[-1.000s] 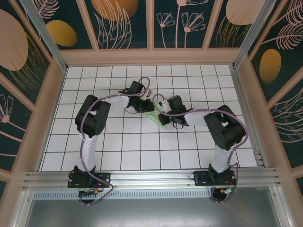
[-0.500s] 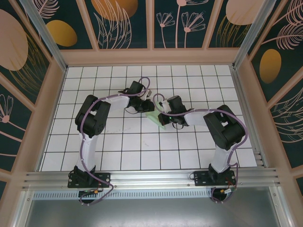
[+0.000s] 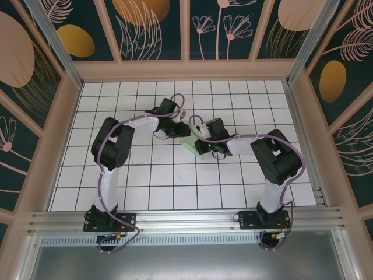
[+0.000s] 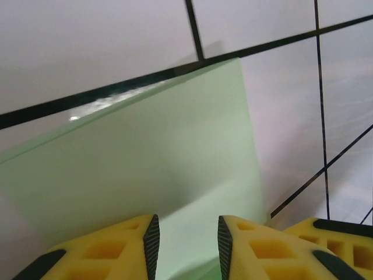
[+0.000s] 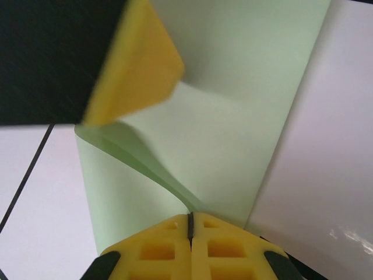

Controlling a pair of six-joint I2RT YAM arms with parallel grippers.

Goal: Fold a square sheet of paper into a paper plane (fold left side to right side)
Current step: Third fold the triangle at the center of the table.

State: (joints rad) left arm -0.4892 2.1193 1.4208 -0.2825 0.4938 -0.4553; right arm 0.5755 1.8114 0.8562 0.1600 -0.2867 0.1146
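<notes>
The square sheet of paper [image 3: 194,147] is pale green and lies partly folded over itself on the white grid tiles at the table's middle, between both grippers. My left gripper [image 3: 179,133] stands at its far left side. In the left wrist view the left gripper [image 4: 186,224] is open, with the paper [image 4: 145,157] showing flat under the gap. My right gripper [image 3: 201,142] is at the sheet's right. In the right wrist view the right gripper [image 5: 190,216] is shut on a raised, curling layer of the paper [image 5: 233,116]. A yellow left fingertip [image 5: 137,64] hovers just above the sheet's far part.
Wooden walls with dark floral panels enclose the tiled table [image 3: 145,181] on three sides. Both arm bases are bolted to the metal rail [image 3: 186,219] at the near edge. One yellow finger of the right gripper [image 4: 341,242] sits close beside my left fingers.
The left wrist has edged slightly toward the back. The paper and the right gripper hold their place.
</notes>
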